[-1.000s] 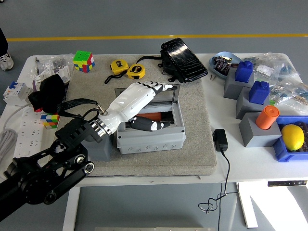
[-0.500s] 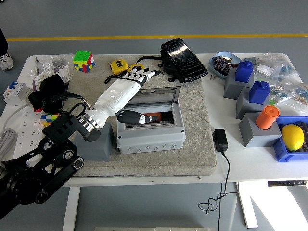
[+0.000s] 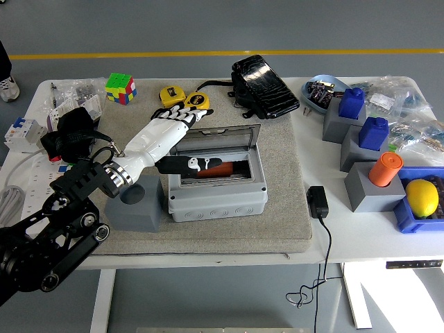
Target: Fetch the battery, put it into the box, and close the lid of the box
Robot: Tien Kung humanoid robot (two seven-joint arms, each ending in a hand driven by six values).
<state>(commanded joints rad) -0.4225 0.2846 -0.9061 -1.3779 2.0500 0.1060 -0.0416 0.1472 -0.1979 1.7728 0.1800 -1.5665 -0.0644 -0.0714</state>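
Your left hand (image 3: 177,125) hovers with fingers spread, empty, at the box (image 3: 216,184) rim. The lid (image 3: 218,137) stands raised. An orange battery (image 3: 211,169), probably, lies inside.

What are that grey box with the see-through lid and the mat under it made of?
The grey box looks like moulded plastic: matte, even grey walls with rounded corners. Its lid seems to be clear, smoky plastic, since the surface behind shows through. The mat looks like felt or dense foam: a speckled grey, fuzzy top without shine, though I can't tell which.
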